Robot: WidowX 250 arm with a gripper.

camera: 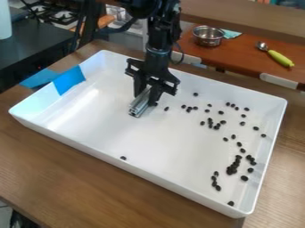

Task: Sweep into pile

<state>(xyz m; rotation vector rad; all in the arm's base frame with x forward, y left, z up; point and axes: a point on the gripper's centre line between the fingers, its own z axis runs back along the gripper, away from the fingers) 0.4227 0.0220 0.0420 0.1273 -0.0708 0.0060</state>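
A single fixed camera looks down at a slant across the table [56, 161] from near the tray's [83, 141] long side, close enough to frame the whole tray, facing the orange counter [244, 55] beyond.

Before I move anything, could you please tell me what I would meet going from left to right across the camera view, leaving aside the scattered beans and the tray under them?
White cylinder, blue tape, gripper holding the metal bar, bowl, spoon.
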